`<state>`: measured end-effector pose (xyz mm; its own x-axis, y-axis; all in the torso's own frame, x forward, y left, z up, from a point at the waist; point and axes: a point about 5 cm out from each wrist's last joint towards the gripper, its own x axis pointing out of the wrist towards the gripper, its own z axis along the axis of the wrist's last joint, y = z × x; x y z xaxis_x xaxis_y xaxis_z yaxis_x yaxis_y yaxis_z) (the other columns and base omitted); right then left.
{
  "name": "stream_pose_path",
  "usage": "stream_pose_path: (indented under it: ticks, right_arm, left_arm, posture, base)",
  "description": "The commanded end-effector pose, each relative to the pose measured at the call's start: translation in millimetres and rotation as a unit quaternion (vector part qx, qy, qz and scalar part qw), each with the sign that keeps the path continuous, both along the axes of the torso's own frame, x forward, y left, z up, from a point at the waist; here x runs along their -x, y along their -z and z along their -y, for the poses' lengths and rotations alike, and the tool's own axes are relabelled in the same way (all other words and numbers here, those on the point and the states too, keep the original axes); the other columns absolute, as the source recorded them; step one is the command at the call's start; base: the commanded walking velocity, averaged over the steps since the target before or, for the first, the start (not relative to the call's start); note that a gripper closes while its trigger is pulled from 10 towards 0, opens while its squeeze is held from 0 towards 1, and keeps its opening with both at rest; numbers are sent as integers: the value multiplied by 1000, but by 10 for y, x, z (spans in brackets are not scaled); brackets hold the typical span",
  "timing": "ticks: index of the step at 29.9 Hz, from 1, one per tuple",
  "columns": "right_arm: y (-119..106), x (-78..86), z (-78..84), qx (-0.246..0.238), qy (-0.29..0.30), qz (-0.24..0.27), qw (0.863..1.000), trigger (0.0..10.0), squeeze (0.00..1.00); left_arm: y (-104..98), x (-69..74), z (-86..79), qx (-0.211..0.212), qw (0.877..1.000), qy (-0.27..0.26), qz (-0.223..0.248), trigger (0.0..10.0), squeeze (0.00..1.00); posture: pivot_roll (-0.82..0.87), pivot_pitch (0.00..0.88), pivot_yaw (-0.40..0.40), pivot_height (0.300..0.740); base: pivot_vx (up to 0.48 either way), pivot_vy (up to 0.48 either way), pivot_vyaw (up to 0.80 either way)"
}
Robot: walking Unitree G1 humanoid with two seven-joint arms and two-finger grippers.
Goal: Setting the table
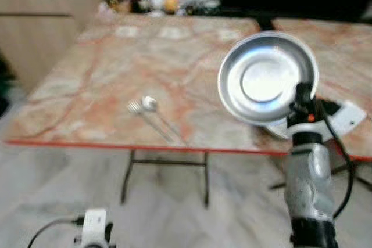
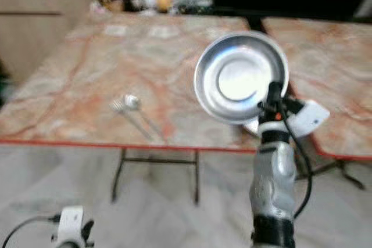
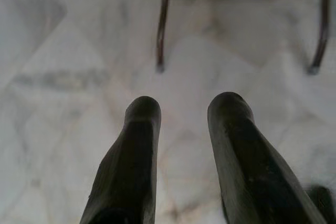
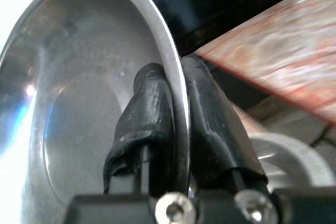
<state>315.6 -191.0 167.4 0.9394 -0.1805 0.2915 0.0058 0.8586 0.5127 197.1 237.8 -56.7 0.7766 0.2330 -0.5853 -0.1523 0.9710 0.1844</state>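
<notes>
My right gripper (image 1: 303, 93) is shut on the rim of a round steel plate (image 1: 266, 78), holding it tilted up on edge above the near right part of the marble-patterned table (image 1: 110, 74). In the right wrist view the two black fingers (image 4: 207, 114) pinch the steel plate's rim (image 4: 178, 98) between them. A fork (image 1: 135, 107) and a spoon (image 1: 149, 103) lie side by side on the table near its front edge, left of the plate. My left gripper (image 3: 184, 108) hangs low over the floor, open and empty.
A white camera housing sits on my right gripper. A second table (image 1: 325, 30) adjoins on the right. Small colourful items (image 1: 145, 1) stand at the far edge. A wooden cabinet (image 1: 40, 21) is at left. Metal table legs (image 1: 203, 178) stand on the marble floor.
</notes>
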Motion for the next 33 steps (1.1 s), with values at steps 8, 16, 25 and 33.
stream_pose_path:
  ticks: [8, 16, 25, 33]
  right_arm:
    - [-169, 18, 64, 18, 14, 31, 999, 10000, 0]
    - [-112, 27, 161, 28, 37, 10, 999, 10000, 0]
    - [-73, 30, 205, 24, 52, -4, 998, 10000, 0]
    - [-25, 53, 361, 11, 98, -24, 995, 10000, 0]
  left_arm:
    - [50, 64, 27, 2, 1000, 4, -17, 10000, 0]
    - [48, 56, 8, -2, 1000, 8, -23, 10000, 0]
    - [40, 45, -18, -2, 1000, 4, -25, 10000, 0]
    - [53, 77, -33, -3, 1000, 3, -30, 10000, 0]
  posture:
    - [-85, 0, 5, 740]
    - [-94, 0, 13, 740]
    - [-93, 20, 12, 740]
    - [-103, 42, 27, 740]
  base:
    - [0, -466, 0]
    - [0, -427, 0]
    - [0, -420, 0]
    - [30, -416, 0]
